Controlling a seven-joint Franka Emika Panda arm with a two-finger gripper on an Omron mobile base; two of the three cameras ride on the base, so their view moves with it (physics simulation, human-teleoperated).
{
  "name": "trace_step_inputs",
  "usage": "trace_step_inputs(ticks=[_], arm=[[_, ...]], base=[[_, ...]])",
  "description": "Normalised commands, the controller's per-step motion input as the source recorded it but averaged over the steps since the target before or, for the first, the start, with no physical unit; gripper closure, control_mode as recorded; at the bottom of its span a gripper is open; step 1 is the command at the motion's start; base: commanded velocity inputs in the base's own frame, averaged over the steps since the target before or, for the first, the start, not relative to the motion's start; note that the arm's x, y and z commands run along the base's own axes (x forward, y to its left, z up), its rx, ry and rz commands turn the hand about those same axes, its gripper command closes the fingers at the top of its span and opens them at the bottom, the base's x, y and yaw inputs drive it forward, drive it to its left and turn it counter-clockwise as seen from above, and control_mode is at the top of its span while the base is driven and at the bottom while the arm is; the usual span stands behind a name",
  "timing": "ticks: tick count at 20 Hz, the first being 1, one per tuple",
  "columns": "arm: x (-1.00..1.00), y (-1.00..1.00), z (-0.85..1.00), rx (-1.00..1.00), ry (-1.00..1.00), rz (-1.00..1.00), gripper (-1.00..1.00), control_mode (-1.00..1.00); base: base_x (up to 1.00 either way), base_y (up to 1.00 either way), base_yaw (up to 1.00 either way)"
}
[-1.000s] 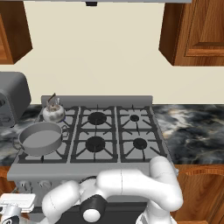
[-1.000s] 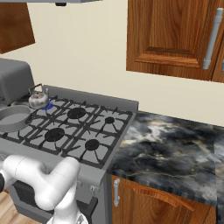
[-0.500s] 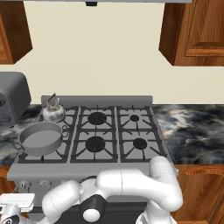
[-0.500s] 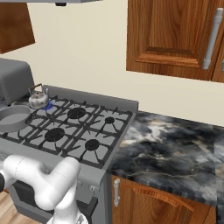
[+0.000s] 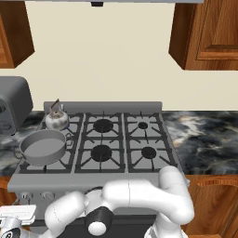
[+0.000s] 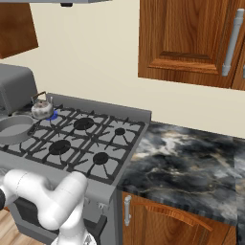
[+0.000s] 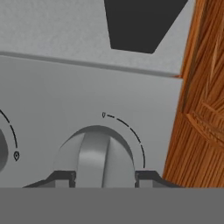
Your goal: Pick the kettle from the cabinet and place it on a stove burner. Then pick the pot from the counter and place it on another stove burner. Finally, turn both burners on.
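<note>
Where the arm reaches: bent low across the stove (image 5: 102,183) front, toward its left end.
Tool (image 7: 104,177): fingertips either side of a grey knob (image 7: 94,153); contact unclear.
Kettle (image 5: 56,120): back-left burner.
Pot (image 5: 43,147): front-left burner, beside the worktop (image 5: 204,139).

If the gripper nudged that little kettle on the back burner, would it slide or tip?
The kettle looks squat and rounded, so tipping seems unlikely. It sits on ridged iron grates, which would probably catch it rather than let it slide freely. Its thin arched handle suggests it is light.
</note>
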Motion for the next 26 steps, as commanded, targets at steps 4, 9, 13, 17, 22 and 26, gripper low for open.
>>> trace_step_inputs(ticks=[4,9,13,17,22,26], arm=[[0.07,-0.01,0.00,0.00,0.00,0.01,1.00,-1.00],[0.00,0.00,0.06,-0.05,0.03,0.00,1.00,-1.00],[0.00,0.00,0.11,-0.09,0.05,0.00,1.00,-1.00],[0.00,0.00,0.13,-0.10,0.06,0.00,1.00,-1.00],[0.00,0.00,0.12,-0.09,0.05,0.00,1.00,-1.00],[0.00,0.00,0.13,-0.10,0.05,0.00,1.00,-1.00]], base=[[0.00,0.00,0.00],[0.00,0.00,0.00],[0.00,0.00,0.00],[0.00,0.00,0.00],[0.00,0.00,0.00],[0.00,0.00,0.00]])
